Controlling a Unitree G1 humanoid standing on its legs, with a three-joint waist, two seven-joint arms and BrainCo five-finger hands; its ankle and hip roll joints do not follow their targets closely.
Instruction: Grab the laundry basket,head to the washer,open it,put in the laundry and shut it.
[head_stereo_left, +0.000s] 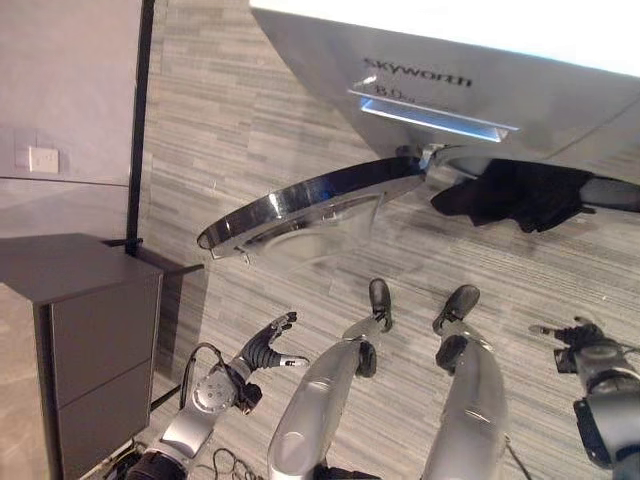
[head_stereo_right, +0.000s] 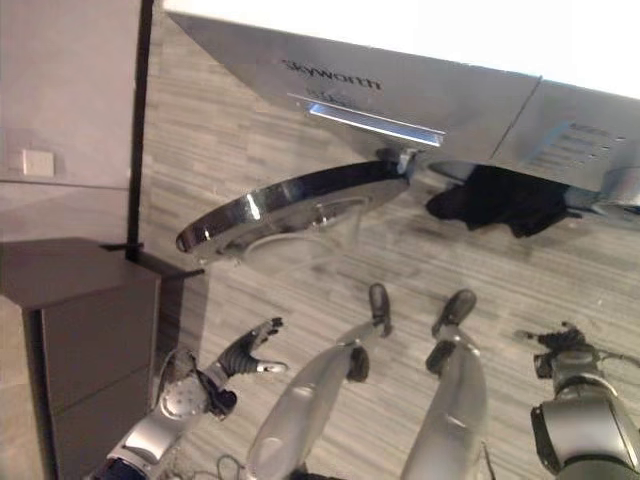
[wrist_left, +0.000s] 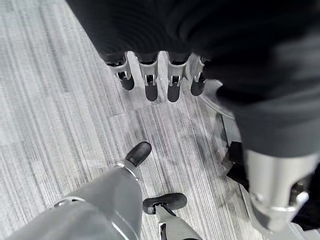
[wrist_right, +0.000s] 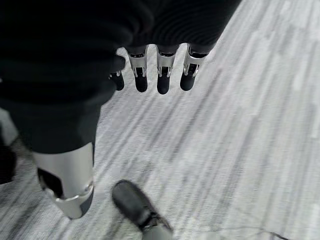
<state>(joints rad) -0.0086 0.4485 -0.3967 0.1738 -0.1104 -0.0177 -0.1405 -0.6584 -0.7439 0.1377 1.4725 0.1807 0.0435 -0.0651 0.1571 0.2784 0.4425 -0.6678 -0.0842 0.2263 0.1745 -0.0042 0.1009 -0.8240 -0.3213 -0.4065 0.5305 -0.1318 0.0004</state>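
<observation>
Grey floor — washer door open, seemingly.

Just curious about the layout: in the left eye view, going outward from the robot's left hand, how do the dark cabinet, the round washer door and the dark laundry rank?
From the left hand:
1. Dark cabinet, to its left.
2. Washer door, swung open above it.
3. Dark laundry, spilling from the washer's opening, far right.

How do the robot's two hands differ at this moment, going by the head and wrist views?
The left hand hangs low beside the dark cabinet, under the free edge of the open washer door; the right hand hangs on the other side, below the drum opening where dark laundry spills over the rim. The left hand's thumb sticks out sideways; the right hand's does too. Both are empty, fingers relaxed, over bare floor.
</observation>
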